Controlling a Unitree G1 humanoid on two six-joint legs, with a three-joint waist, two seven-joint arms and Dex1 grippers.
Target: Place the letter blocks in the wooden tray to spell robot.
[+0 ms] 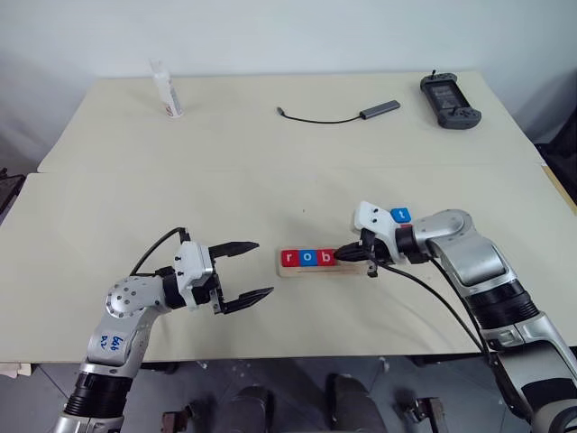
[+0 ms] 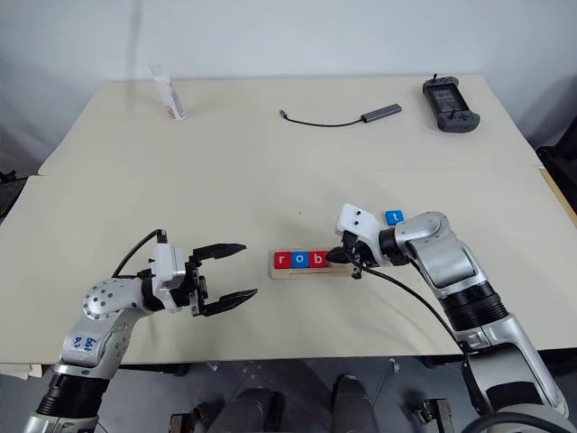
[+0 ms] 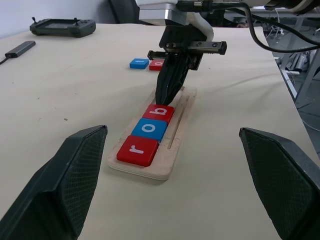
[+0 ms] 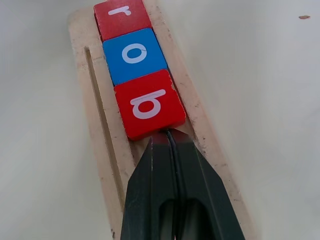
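Nearest the camera, low in the left eye view, the left hand (image 1: 245, 270) hangs just above the pale worktop (image 1: 270, 153) at lower left, its two black fingers spread wide and holding nothing, pointing toward the middle of the frame. Across from it at centre right, the right hand (image 1: 346, 256) slants down with its fingers pressed together into one dark wedge; the right wrist view shows the tips against the near edge of the red "b" block (image 4: 149, 103), with nothing pinched between them. Between the two hands, just below the middle of the frame, lies the wooden tray (image 3: 177, 132), a long narrow pale strip with a thin groove along one side. It holds three letter blocks in a touching row at its left end: a red "r" block (image 1: 289, 258), a blue "o" block (image 1: 307, 258) and the red "b" next to the right hand; the rest of the tray, under that hand, is bare wood. Beyond the tray's far end, the left wrist view shows two more blocks lying flat on the worktop side by side, a blue block (image 3: 139, 63) and a red block (image 3: 156, 64), the blue one reading "t" in the eye views. Along the top of the frame sit a black handheld controller (image 1: 449, 101) at upper right, a grey adapter with a cable (image 1: 380, 109) at upper centre, and a small white bottle (image 1: 168, 93) at upper left.
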